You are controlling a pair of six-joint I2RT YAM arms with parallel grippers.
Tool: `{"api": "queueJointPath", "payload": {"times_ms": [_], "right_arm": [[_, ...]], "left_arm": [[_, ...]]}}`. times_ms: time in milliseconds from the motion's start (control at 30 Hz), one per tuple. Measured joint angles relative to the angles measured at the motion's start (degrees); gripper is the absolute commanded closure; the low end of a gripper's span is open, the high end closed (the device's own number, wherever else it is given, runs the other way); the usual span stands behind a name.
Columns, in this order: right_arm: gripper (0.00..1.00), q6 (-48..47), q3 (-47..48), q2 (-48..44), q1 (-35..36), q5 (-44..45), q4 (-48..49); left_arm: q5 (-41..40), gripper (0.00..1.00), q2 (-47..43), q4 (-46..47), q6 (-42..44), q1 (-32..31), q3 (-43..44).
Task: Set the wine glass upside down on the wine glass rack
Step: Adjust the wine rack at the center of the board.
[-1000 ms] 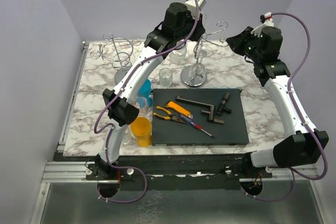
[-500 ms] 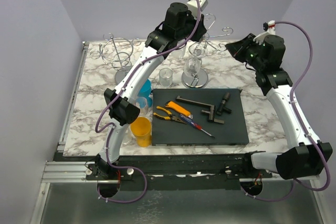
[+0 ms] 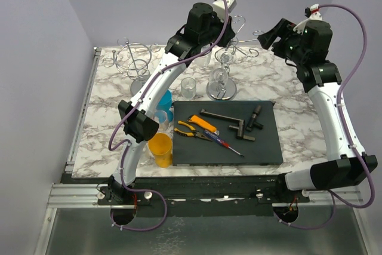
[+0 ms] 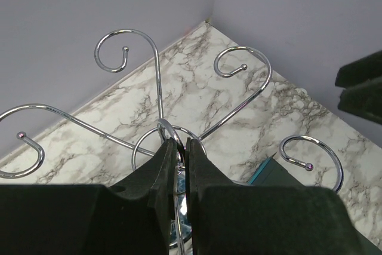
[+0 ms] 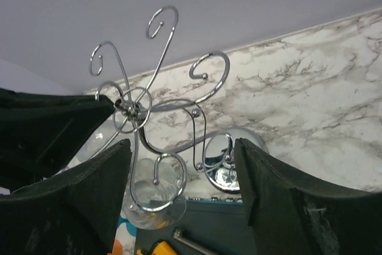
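**Your right gripper (image 5: pixel 181 147) pulls back; wine glass (image 5: pixel 156 198) hangs on the wine glass rack (image 3: pixel 222 91)**

Your right gripper, fingers spread wide and holding nothing, hovers high over the far right of the marble table (image 3: pixel 107 123), up and away from the rack's curled chrome arms. A second ago it sat lower and closer in against those arms. Half a second ago it was lower still.

Your left gripper (image 4: pixel 179 144) has its fingers drawn to a narrow slit at the ring on the rack's crown, with a thin chrome wire running between them. It stands where it stood half a second ago.

The wine glass hangs in the curl of one arm on the side facing the black mat (image 3: pixel 262 141), bowl downward, just above the rack's round base. It shows in much the same spot as half a second ago.

On the mat, the orange-handled pliers (image 3: pixel 197 125) and the red-handled screwdriver (image 3: pixel 225 144) lie as they did a second ago. A clear tumbler (image 3: pixel 188 86) stands just left of the rack's base. A yellow cup (image 3: pixel 160 149) stands off the mat's near-left corner, and a second chrome rack (image 3: pixel 132 58) stands at the table's far left.
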Motion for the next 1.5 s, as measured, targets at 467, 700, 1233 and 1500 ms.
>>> {"api": "queueJointPath", "payload": {"times_ms": [467, 700, 1233, 1500], "right_arm": [[0.34, 0.2, 11.6, 16.7, -5.7, -4.5, -1.2], [0.56, 3.1, 13.5, 18.5, -5.9, -9.6, 0.8], [1.0, 9.4, 9.5, 18.2, -6.4, -11.8, 5.7], [1.0, 12.6, 1.5, 12.3, -6.4, -9.2, 10.0]], "left_arm": [[0.9, 0.92, -0.2, 0.7, 0.1, 0.0, -0.7], [1.4, 0.92, -0.2, 0.8, 0.3, 0.2, -0.7], [2.3, 0.95, -0.3, 0.8, 1.8, 0.1, -0.8], [2.1, 0.99, -0.3, 0.8, 4.1, -0.4, -0.8]]}}
